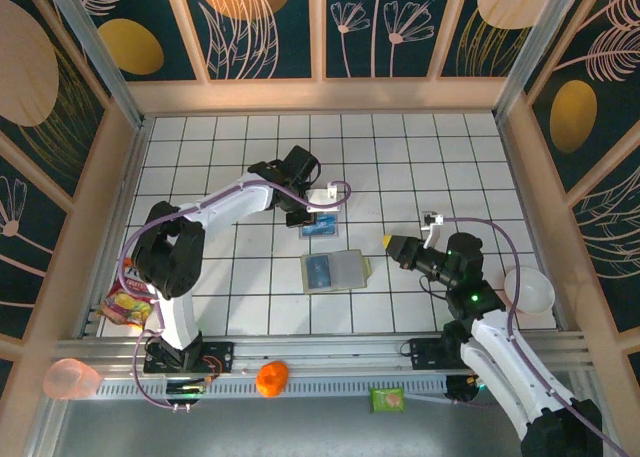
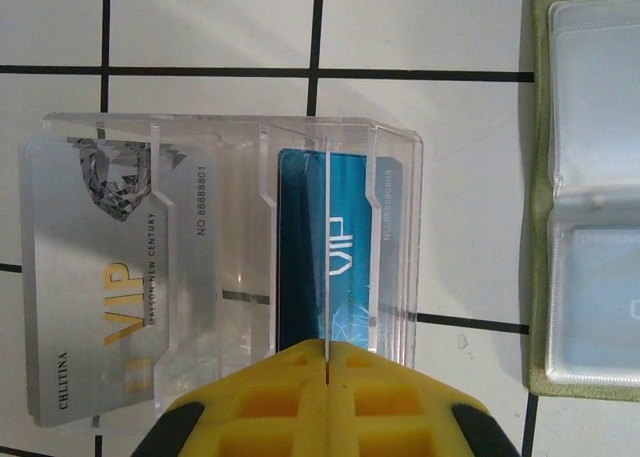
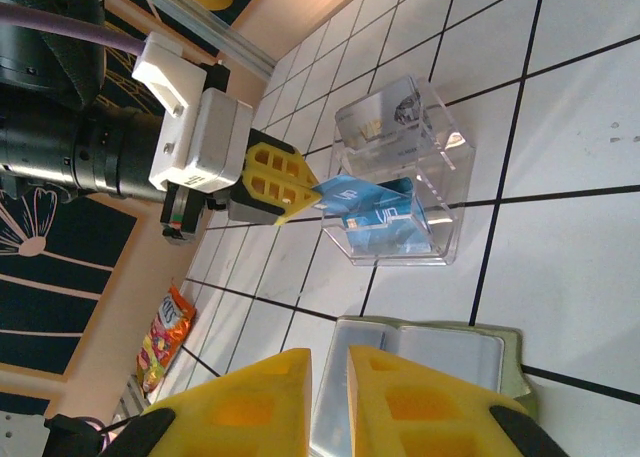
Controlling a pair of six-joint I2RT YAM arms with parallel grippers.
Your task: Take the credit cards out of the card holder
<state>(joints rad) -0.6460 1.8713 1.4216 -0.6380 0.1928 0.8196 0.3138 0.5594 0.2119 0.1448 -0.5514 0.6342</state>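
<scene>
My left gripper (image 2: 327,349) is shut on the edge of a blue credit card (image 3: 345,190), held tilted over the right slot of a clear acrylic tray (image 2: 400,227). Another blue VIP card (image 2: 345,257) lies in that slot. A pale whitish-grey card (image 2: 100,277) rests in the tray's left slot. The yellow-green card holder (image 1: 335,270) lies open on the table just near of the tray, with a blue card (image 1: 318,270) in its left panel. My right gripper (image 3: 328,362) hovers to the right of the holder (image 3: 440,352), its fingers a narrow gap apart with nothing between them.
A snack bag (image 1: 128,302) lies at the left edge by the left arm's base. A white bowl (image 1: 528,289) sits at the right. On the near rail are a pink cup (image 1: 70,379), an orange object (image 1: 271,377) and a green packet (image 1: 387,398).
</scene>
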